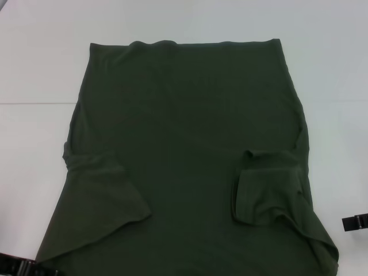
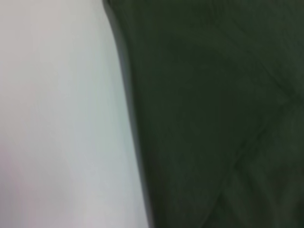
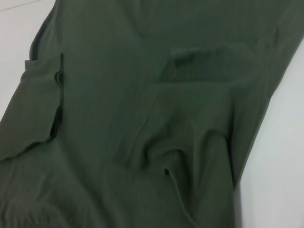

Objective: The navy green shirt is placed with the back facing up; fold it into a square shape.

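The navy green shirt (image 1: 190,138) lies flat on the white table (image 1: 40,63), plain back up, hem at the far side. Both short sleeves are folded inward onto the body: the left one (image 1: 106,190) and the right one (image 1: 267,187). The left wrist view shows the shirt's side edge (image 2: 209,114) against the table. The right wrist view shows the cloth with both folded sleeves (image 3: 142,114). My left gripper (image 1: 17,265) shows only as a dark piece at the near left corner, beside the shirt. My right gripper (image 1: 355,222) shows at the right edge, clear of the cloth.
White table surface surrounds the shirt on the left, right and far sides. A faint seam line (image 1: 34,103) runs across the table. The shirt's near edge runs past the bottom of the head view.
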Motion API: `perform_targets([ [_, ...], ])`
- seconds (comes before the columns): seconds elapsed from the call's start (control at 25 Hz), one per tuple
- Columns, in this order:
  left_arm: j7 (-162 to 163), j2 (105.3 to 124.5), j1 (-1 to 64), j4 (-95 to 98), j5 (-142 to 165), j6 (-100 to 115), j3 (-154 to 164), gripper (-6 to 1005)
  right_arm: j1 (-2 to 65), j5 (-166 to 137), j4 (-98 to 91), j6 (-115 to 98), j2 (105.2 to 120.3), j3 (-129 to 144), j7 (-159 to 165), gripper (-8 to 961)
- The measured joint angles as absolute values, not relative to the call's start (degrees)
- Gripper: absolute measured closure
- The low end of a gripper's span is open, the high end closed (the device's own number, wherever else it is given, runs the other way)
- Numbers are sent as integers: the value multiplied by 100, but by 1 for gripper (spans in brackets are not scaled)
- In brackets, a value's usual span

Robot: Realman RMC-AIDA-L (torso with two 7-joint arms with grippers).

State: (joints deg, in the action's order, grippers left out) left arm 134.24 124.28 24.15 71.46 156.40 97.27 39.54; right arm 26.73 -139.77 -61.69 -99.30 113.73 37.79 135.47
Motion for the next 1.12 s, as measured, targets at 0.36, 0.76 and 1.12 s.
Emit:
perform_targets([
  [0.36,13424,12434,2373,7205,15702,9455,3876,127,2654,-13955,-6111,-9930,11358,3761,13513,9],
  [0.76,13421,12406,2468,6935,15687,9475,3942,140,2671,-13957,-6108,-9964,11344,3721,13509,9],
  [1.12,13343,12392,2540,6908,15692,9550,3946,243,2683,-13957,-6108,-9976,11328,3716,13508,8],
])
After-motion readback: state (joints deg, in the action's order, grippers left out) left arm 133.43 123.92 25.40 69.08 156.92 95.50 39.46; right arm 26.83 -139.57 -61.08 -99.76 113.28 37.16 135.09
